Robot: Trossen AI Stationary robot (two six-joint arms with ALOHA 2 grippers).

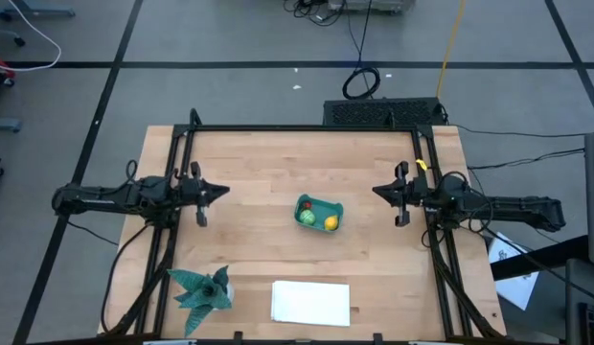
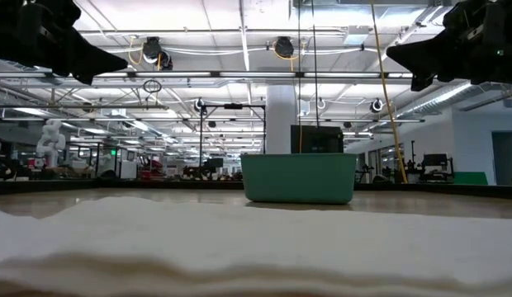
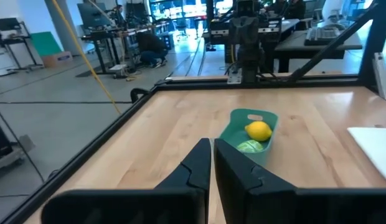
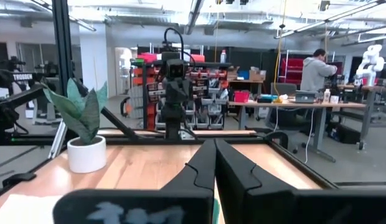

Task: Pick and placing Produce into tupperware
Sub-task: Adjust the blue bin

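Here the tupperware [image 1: 319,214], a small teal tub, is seen near the middle of the bench [image 1: 278,163], with the produce already lying inside it. The red piece [image 1: 306,204], the light green round piece [image 1: 307,218] and the yellow piece [image 1: 330,223] are all held within its walls; in the left wrist view the red one is not made out. No produce is seen loose on the bench.

The left gripper [image 1: 218,192] is held above the bench well to the tub's left, its jaws closed on nothing. The right gripper [image 1: 379,191] is held likewise on the tub's right, jaws closed and empty. In the low view both are shown high above the tub, well clear of it.

Farther out, a potted toy plant [image 1: 203,288] and a flat white sheet [image 1: 310,302] are seen along the bench's near edge.

The placing is judged complete, and the step in hand is judged to be a retreat to rest. It would be done well if both arms were kept high and drawn back outward, so that the tub is not nudged and its contents are left undisturbed.
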